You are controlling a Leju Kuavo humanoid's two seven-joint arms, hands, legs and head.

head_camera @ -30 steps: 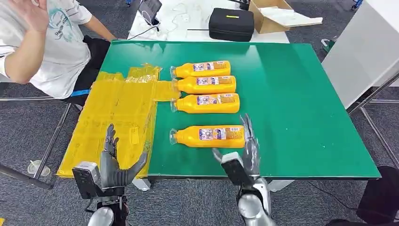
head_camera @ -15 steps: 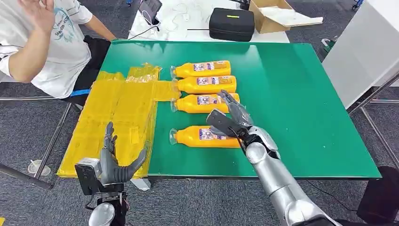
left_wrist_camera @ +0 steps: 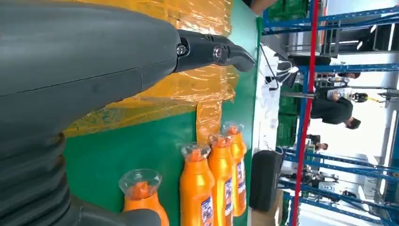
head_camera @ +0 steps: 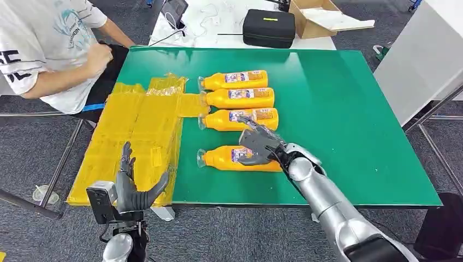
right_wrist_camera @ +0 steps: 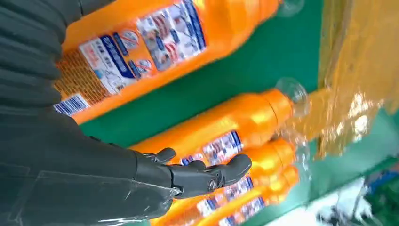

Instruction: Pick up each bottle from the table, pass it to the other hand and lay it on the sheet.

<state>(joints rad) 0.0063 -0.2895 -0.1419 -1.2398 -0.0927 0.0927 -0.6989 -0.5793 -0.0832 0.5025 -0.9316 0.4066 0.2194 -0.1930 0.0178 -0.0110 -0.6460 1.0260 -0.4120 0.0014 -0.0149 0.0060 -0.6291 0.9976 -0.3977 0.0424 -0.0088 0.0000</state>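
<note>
Change: a second ago the right hand (head_camera: pixel 257 146) stood at the near edge of the worktop (head_camera: pixel 349 120), fingers up beside the base of the nearest bottle (head_camera: pixel 221 158); half a second ago it had risen over the row; now it has come down onto the label end of that bottle.
Person: the person (head_camera: pixel 49 49) at the far left has lowered the raised arm to the worktop's corner.
Meaning: the reach looks nearly done — my reading is that the first pick-up is just starting, with no bottle lifted, passed or laid down yet.
Right hand: fingers (right_wrist_camera: pixel 207 175) spread and curving over the nearest bottle, thumb on the near side; not yet wrapped round it, so I judge nothing is held.
Left hand (head_camera: pixel 131 188): waits low, off the near left corner, palm facing inward, fingers apart and empty — much as before.
Nearest bottle: lies on its side on the green worktop, clear cap pointing toward the sheet (head_camera: pixel 136 131), set apart from the others and closest to the robot.
Other bottles: three more (head_camera: pixel 240 98) lie side by side farther back, caps the same way.
Look: orange body, clear domed cap, a printed blue-and-white label round the middle; smooth and rounded, likely to roll if nudged.
Sheet: yellow, crinkled and glossy, draped over the worktop's left edge; no bottle on it.
</note>
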